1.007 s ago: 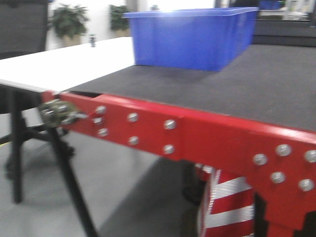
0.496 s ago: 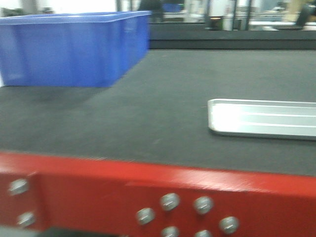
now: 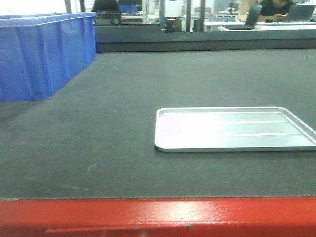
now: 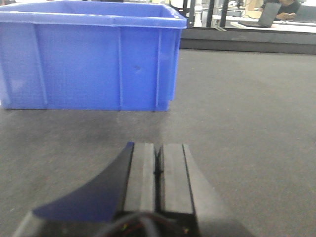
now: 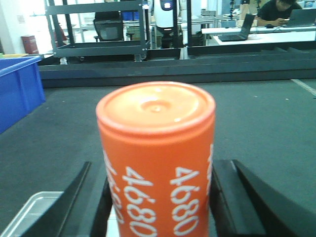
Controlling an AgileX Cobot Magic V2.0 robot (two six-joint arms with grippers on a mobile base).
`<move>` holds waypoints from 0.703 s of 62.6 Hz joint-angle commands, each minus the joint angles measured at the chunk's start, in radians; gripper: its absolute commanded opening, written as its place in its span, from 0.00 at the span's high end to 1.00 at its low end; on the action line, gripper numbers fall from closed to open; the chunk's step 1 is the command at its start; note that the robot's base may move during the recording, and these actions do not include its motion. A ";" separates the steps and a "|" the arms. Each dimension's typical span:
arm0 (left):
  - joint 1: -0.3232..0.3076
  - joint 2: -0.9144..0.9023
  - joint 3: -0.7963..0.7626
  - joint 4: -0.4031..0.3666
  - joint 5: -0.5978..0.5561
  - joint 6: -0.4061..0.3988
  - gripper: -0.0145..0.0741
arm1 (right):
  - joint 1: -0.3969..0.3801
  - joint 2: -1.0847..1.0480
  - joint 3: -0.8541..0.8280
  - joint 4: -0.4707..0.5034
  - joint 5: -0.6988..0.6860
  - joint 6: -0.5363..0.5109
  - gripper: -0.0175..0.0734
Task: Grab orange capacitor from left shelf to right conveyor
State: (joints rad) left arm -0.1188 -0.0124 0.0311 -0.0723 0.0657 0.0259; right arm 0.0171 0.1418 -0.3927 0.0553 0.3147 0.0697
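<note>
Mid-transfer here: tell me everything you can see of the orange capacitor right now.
The orange capacitor is a glossy orange cylinder with a flat top, a raised rim and a slight central dimple. White "4680" runs vertically down its side, printed more than once. It stands upright in the right wrist view, clamped between the dark fingers of the right end effector. Its base is out of frame, so contact with the right conveyor cannot be judged. Other views do not show it.

Orange capacitor (image 5: 155, 148), white "4680"; dark grey red-edged conveyor (image 3: 123, 89); blue bin (image 3: 44, 54).
</note>
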 commanded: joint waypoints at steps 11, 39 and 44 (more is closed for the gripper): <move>-0.006 -0.011 -0.004 -0.002 -0.089 -0.001 0.98 | 0.000 0.013 -0.032 -0.001 -0.096 -0.003 0.64; -0.006 -0.011 -0.004 -0.002 -0.089 -0.001 0.98 | 0.000 0.013 -0.032 -0.001 -0.096 -0.003 0.64; -0.006 -0.011 -0.004 -0.002 -0.089 -0.001 0.98 | 0.000 0.013 -0.032 -0.001 -0.096 -0.003 0.64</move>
State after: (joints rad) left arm -0.1188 -0.0124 0.0311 -0.0723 0.0657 0.0259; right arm 0.0171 0.1418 -0.3927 0.0553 0.3147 0.0697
